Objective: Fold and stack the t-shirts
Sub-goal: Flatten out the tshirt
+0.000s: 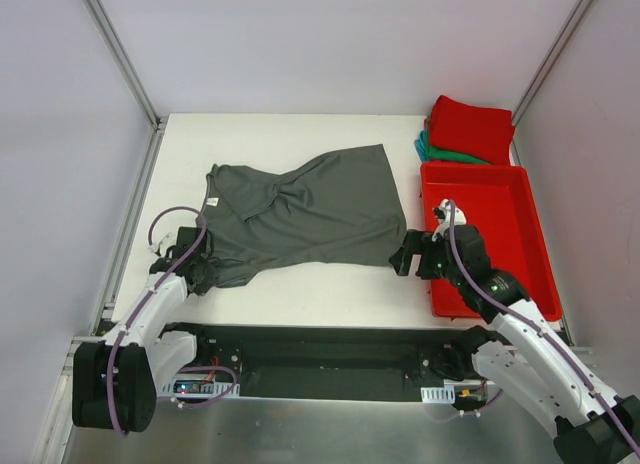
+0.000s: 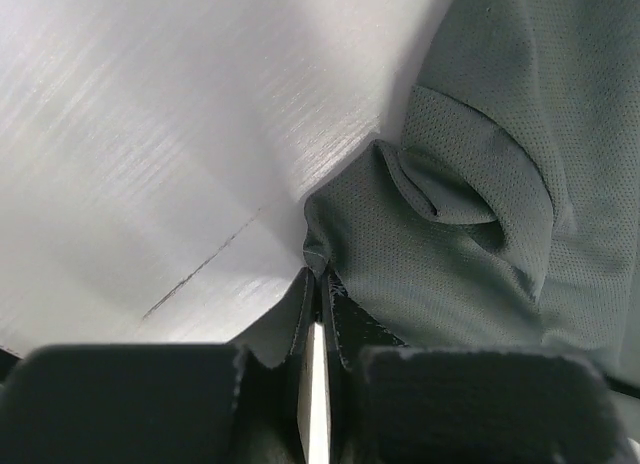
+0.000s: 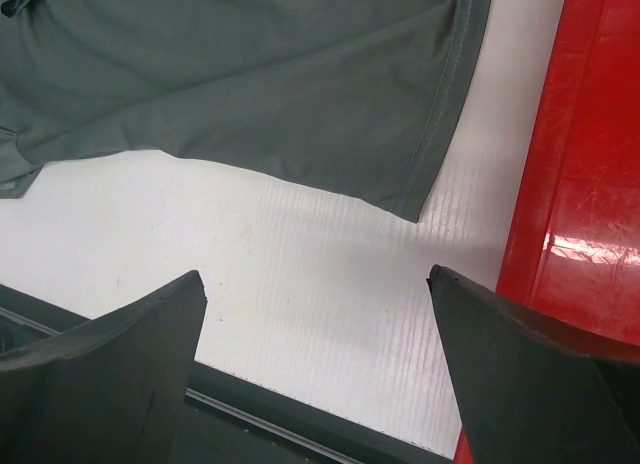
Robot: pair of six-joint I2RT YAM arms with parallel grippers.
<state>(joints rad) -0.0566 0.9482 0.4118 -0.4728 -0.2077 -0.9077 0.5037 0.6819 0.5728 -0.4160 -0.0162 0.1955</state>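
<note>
Counts red t-shirt (image 1: 470, 127) and teal t-shirt (image 1: 440, 152) folded, stacked beyond tray (image 1: 490, 209); finds grey t-shirt (image 1: 310, 209) spread unfolded on table (image 1: 330, 284), left pincer (image 2: 318, 284) clamped on its near-left edge, right pincer (image 3: 315, 279) apart by hem; leaves folding, stacking.

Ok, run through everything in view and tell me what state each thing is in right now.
grey t-shirt: unfolded, lying rumpled on the table.
red t-shirt: folded, lying on the teal t-shirt.
teal t-shirt: folded, under the red t-shirt.
red tray: nothing visible inside.
left hand: shut on the grey t-shirt's edge.
right hand: open, over bare table near the grey t-shirt's corner.
</note>
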